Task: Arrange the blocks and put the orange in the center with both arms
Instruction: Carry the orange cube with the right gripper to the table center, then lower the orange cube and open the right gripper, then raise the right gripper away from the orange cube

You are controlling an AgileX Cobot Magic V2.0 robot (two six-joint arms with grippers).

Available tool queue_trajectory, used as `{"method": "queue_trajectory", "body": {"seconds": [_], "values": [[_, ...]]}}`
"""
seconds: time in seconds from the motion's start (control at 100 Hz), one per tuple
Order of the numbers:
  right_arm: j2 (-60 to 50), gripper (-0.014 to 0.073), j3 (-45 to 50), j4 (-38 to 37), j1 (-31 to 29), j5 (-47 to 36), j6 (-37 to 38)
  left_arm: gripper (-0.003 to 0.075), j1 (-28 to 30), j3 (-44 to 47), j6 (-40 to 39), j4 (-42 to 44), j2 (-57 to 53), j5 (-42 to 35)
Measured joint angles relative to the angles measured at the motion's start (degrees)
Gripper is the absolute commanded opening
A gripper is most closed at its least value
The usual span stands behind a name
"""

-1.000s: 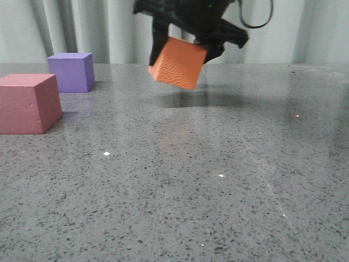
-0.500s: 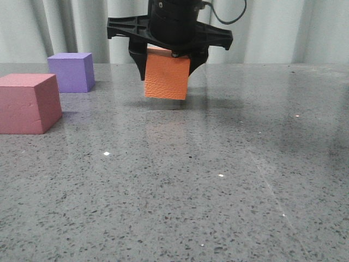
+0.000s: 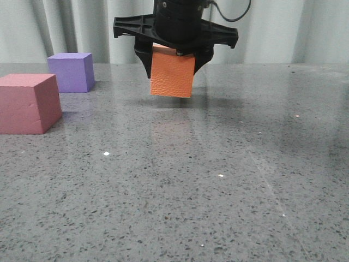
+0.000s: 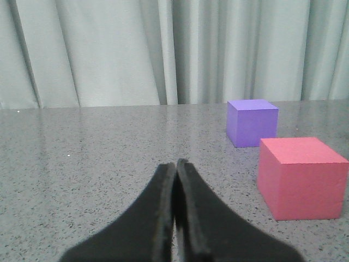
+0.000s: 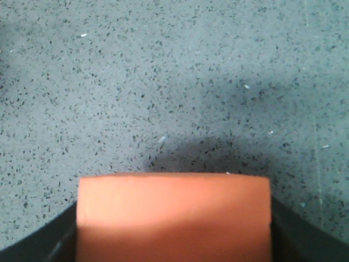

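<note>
1. Orange cube (image 3: 172, 75) hangs above the grey table (image 3: 174, 185), clamped in the right gripper (image 3: 173, 52); compared with a second ago it has swung from a tilted pose to nearly square, and it has drifted a little leftward in the front view, toward the other blocks.
2. Over the last half second it has shifted only slightly, and its lower edge stays clear of the table, with its shadow beneath it.
3. My reading: the carry is nearly over and the arm is lining up for a set-down, though the cube is not yet placed.
4. Pink-red cube (image 3: 28, 102) and purple cube (image 3: 71, 71) have not moved; both sit on the table at the left, near each other, well apart from the orange one.
5. Right claw: closed on the orange cube's two sides, its fingers (image 3: 144, 59) spread only as wide as the cube. The right wrist view shows the cube (image 5: 173, 216) filling the gap between them.
6. Left gripper (image 4: 175, 180): fingers pressed fully together, holding nothing, hovering low with the pink-red cube (image 4: 301, 177) and purple cube (image 4: 252, 121) ahead of it.
</note>
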Motion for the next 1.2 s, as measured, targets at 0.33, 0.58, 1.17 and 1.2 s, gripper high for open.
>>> {"method": "queue_trajectory", "body": {"seconds": [0.33, 0.58, 1.17, 1.2], "values": [[2.8, 0.0362, -0.1, -0.6, 0.0, -0.1, 0.0, -0.0019, 0.0, 0.0, 0.0, 0.0, 0.0, 0.0], [3.4, 0.0666, -0.2, -0.6, 0.0, -0.1, 0.0, -0.0019, 0.0, 0.0, 0.0, 0.0, 0.0, 0.0], [-7.3, 0.0664, -5.5, -6.3, 0.0, 5.0, -8.9, -0.0019, 0.0, 0.0, 0.0, 0.0, 0.0, 0.0], [-8.1, 0.0664, -5.5, -7.4, 0.0, 5.3, -9.0, -0.0019, 0.0, 0.0, 0.0, 0.0, 0.0, 0.0]]}}
